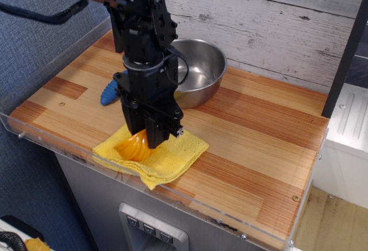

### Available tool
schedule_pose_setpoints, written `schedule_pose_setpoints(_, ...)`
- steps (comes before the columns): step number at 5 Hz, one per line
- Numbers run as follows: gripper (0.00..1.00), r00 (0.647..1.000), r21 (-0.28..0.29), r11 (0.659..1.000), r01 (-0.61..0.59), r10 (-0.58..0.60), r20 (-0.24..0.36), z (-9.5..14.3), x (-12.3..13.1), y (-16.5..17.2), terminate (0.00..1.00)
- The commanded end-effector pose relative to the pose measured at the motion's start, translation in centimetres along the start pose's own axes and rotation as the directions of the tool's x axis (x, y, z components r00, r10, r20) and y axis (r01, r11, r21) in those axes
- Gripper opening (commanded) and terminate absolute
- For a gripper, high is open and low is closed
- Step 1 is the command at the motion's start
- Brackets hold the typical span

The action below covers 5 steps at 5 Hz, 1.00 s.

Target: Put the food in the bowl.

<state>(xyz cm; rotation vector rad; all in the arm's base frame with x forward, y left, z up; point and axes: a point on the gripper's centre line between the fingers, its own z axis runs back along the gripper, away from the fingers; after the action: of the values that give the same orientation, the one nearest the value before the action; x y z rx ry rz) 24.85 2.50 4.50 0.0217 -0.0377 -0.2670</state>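
The food (130, 147) is a glossy orange ridged toy piece at the near left of the counter, on or just above a yellow folded cloth (175, 158). My black gripper (147, 141) points down over it, and its fingers are shut on the food's upper right part. I cannot tell whether the food still touches the cloth. The bowl (204, 67) is round, shiny steel and empty. It stands behind the gripper toward the back wall, about a hand's width away.
A blue-handled utensil (107, 95) lies left of the gripper, partly hidden by the arm. A clear plastic rim (190, 205) runs along the counter's front and right edges. A plank wall (270, 27) stands behind the bowl. Bare wooden counter (259, 142) extends right.
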Motion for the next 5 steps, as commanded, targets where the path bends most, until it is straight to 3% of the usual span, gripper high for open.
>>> schedule_pose_setpoints(1,0.00,0.981,-0.019,0.998,-0.062,0.064,0.183,7.1,4.7,2.7,0.00)
schedule_pose_setpoints(2,0.00,0.968,-0.038,0.996,-0.076,0.083,0.238,9.7,6.5,4.2,0.00)
schedule_pose_setpoints(4,0.00,0.974,-0.008,0.987,-0.158,0.158,0.162,6.1,10.3,7.2,0.00)
schedule_pose_setpoints(5,0.00,0.982,0.007,0.991,-0.136,0.134,0.134,4.6,11.3,6.7,0.00)
